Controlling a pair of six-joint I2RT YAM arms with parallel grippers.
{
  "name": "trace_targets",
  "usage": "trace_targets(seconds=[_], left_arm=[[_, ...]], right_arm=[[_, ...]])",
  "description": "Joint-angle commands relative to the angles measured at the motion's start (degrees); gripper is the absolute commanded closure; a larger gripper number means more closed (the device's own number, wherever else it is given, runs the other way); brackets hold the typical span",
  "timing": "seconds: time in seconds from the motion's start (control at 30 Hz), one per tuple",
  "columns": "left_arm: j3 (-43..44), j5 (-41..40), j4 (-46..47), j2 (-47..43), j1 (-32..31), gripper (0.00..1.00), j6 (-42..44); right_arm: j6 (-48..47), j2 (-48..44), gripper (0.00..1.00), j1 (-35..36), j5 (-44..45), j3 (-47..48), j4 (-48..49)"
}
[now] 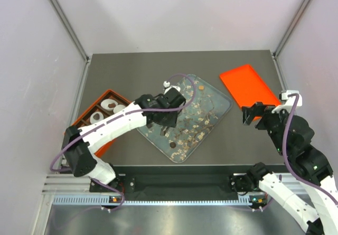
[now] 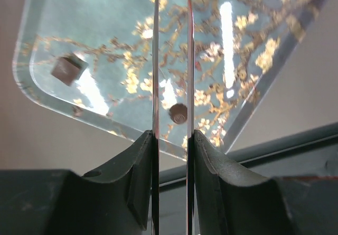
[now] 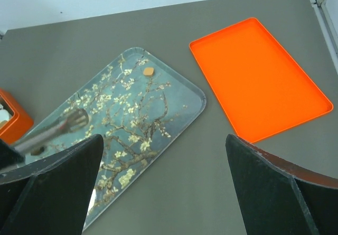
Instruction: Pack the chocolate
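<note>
Grey bench [image 1: 253,140] carries a blossom-printed tray [image 2: 79,34]. On it a round dark chocolate [image 2: 178,112] lies well below the thin blades of the left end effector [image 2: 172,13], which stand narrowly apart. Neither blade touches it. Right end effector [image 3: 163,156] gapes wide and empty, well away, so the left arm is nearer.

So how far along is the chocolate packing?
Early, I'd guess. The box shows paper cups; whether any is filled I can't tell. The mostly closed left gripper hovers over a round chocolate on the tray. A square one and a caramel one lie there too. Right gripper open, empty.
</note>
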Motion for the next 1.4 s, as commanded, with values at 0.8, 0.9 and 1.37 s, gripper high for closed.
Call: trace_targets(seconds=[0.8,0.9,1.37], left_arm=[[-8.6,-2.5,-12.9,-22.7,48.7,0.67,0.7],[-8.5,-4.7,-15.5,-22.6,49.4,0.67,-0.9],[-9.3,-18.9,-24.7,-30.1,50.4,0.64,-4.7]], right_arm=[[1.8,-1.1,0.0,0.9,-14.2,-4.3,9.9],[2.1,-1.3,0.0,0.9,-15.3,-4.9,10.1],[3.0,-1.8,0.0,0.9,-19.1,-5.1,9.7]])
